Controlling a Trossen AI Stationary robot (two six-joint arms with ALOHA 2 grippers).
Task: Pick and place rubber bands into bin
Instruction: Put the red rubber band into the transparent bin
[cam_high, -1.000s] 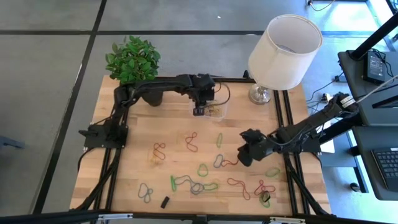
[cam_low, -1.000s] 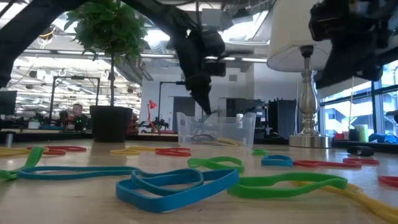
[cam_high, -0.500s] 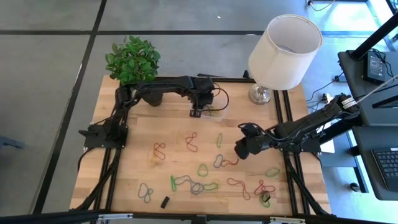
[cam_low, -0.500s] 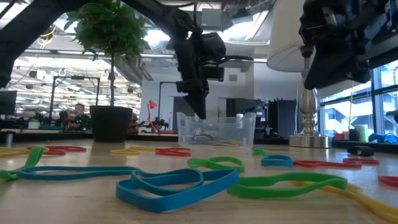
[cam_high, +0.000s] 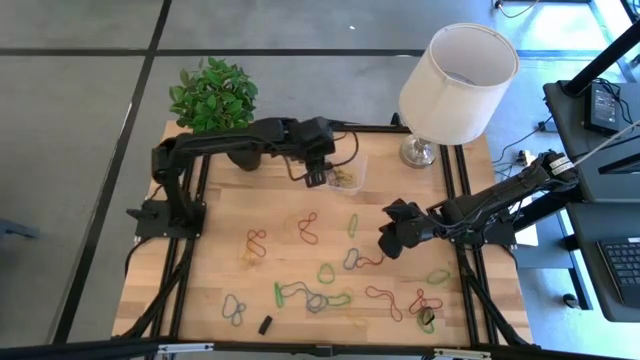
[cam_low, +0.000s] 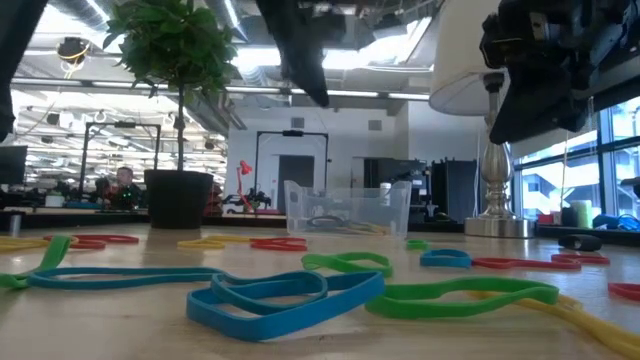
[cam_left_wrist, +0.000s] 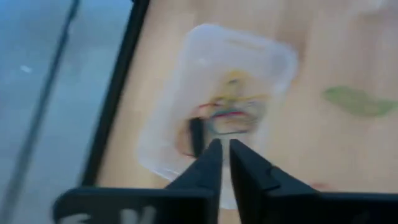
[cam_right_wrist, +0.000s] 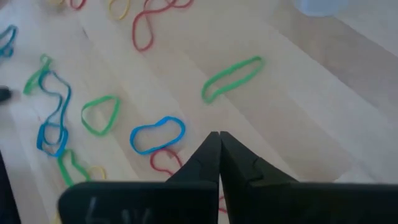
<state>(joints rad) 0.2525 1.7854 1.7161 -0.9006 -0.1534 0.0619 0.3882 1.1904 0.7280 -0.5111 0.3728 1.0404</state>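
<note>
Even, bright light falls on the table (cam_high: 220, 260) from overhead, with only soft, short shadows beside the arms; the floor around it reads flat grey; in the low view, ceiling lights and a window at the right blaze pale, leaving the plant (cam_low: 175, 50) and lamp (cam_low: 490, 110) backlit and dark; the nearest rubber bands (cam_low: 290, 295) are soft, out of focus; the left wrist view is smeared with blur, the bin (cam_left_wrist: 217, 106) hazy; the right wrist view is clearer, slightly soft.

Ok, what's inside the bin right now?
The bin holds a small tangle of rubber bands, yellow and red among them. The left gripper above hides the nearest part, so I can't count them.
</note>
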